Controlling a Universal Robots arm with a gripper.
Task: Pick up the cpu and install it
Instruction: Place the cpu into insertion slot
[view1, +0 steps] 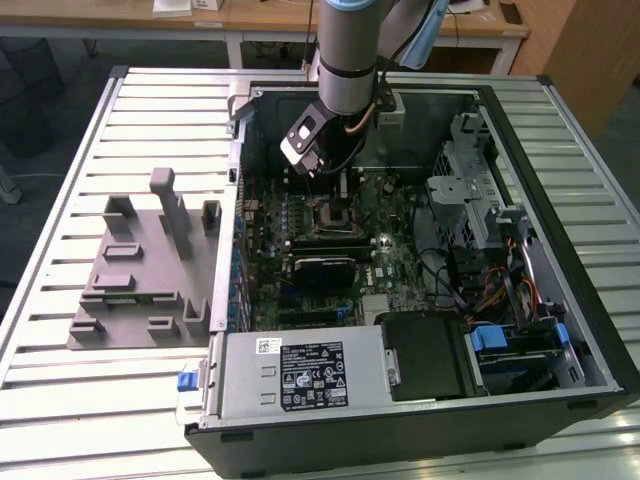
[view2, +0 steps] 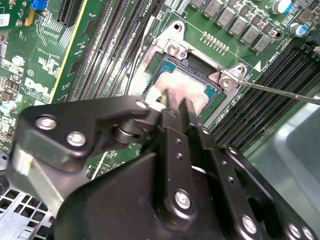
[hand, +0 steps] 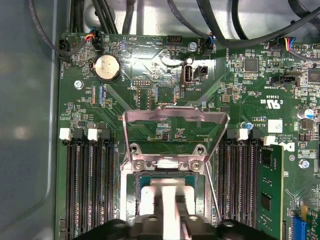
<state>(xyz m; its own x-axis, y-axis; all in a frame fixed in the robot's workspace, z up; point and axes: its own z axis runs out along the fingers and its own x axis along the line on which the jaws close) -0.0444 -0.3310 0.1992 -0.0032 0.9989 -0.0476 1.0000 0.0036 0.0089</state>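
Gripper (view2: 175, 101): big black linkage right up against the lens in the second wrist view, pointing down at the cpu socket (view2: 172, 47)
Grip state: partly open and closing, fingers (view2: 171, 125) a little apart with nothing pinched between them as far as I can see
Cpu (view2: 196, 90): lying flat inside the socket, silvery top up, thin green edge showing round it in both wrist views (hand: 146, 200)
Gripper vs cpu: tips sit right over the middle of the chip's top; touching or just above it, honestly can't tell
Socket lid (hand: 175, 120): the metal hold-down plate is flipped up and open, standing just behind the chip
Lever (view2: 280, 92): thin wire arm sticking out to one side of the socket, not latched down
Memory slots (hand: 90, 190): black rows on both sides of the socket, one green stick (hand: 270, 190) seated in the outer one
Coin battery (hand: 106, 67): on the board past the open lid
Arm (view1: 345, 50): comes straight down into the open computer case (view1: 560, 200), gripper (view1: 322, 175) just above the socket (view1: 325, 215)
Black card (view1: 325, 270): plugged in just beside the socket, on the near side
Power supply (view1: 300, 370): grey box at the near edge of the case
Grey parts tray (view1: 140, 270): on the slatted table (view1: 50, 220), off to the exterior view's left of the case
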